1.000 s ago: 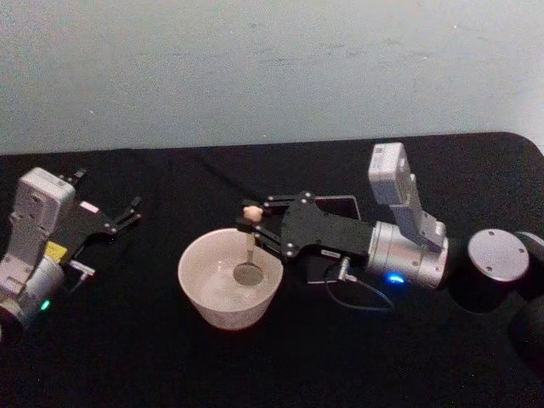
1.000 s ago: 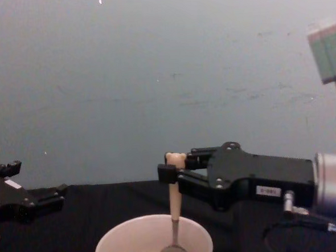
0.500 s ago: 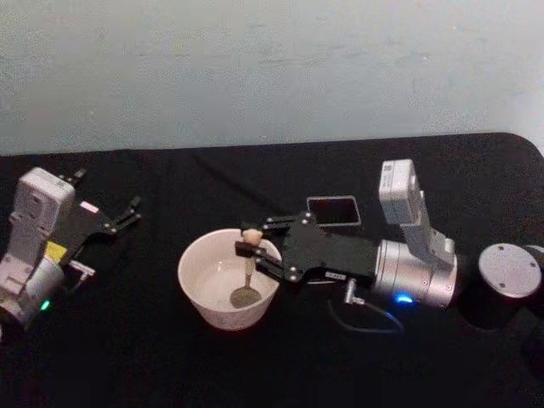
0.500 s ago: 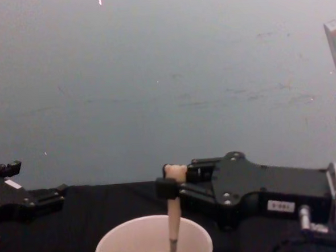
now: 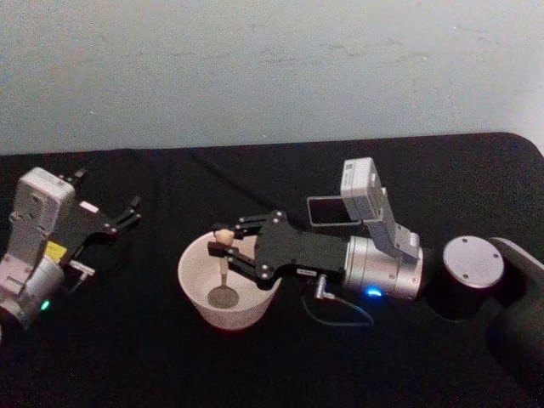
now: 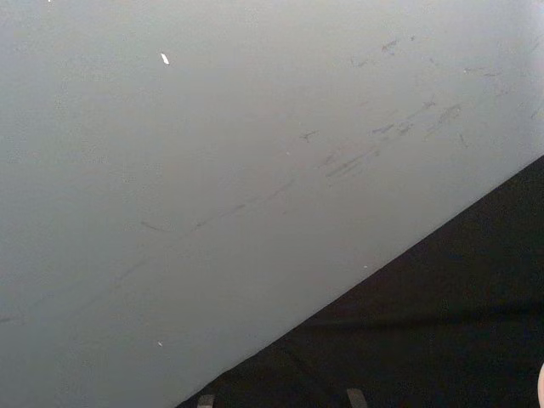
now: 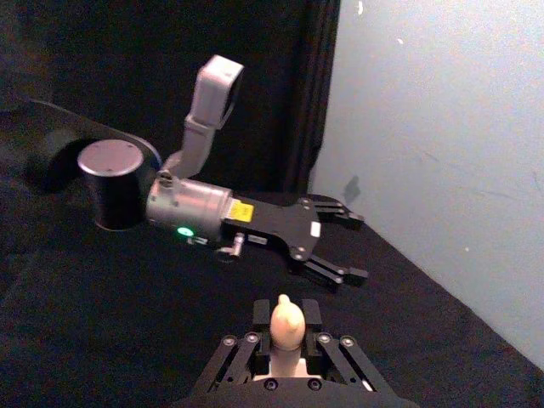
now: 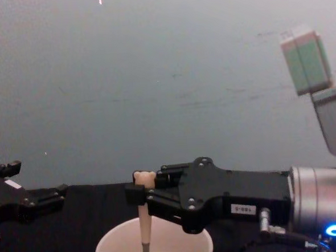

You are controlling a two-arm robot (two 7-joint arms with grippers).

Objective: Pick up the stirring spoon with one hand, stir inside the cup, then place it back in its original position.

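Right gripper [image 5: 223,244], reaching in from the cup's right side, is clamped on the top of the spoon [image 5: 223,270], its black fingers pinching the handle just under the bear head. Compared with half a second earlier, gripper and spoon have shifted across the cup [image 5: 229,316] toward its left wall, while the cup itself has not moved; the metal bowl, formerly near the cup's centre, now lies left of centre on the cup floor. The wrist has followed, so that its camera mount now overlaps the holder [image 5: 327,210] behind and to the right of the cup. From the chest, the gripper [image 8: 138,188] sits just above the cup [image 8: 115,243] rim and the spoon [image 8: 143,224] drops almost upright through the opening, its lower end cut off by the frame edge. The spoon shows a beige tapering handle capped by a small rounded head [image 7: 287,321], a thin dark neck, and a round shiny bowl; in the right wrist view the head stands between the gripper's [image 7: 287,336] two finger pads. The left gripper [image 5: 106,191] lies well to the left of the cup, fingers spread and holding nothing, unchanged from the earlier frame; it appears the same way from the chest [image 8: 31,180] and from the right wrist [image 7: 353,246].
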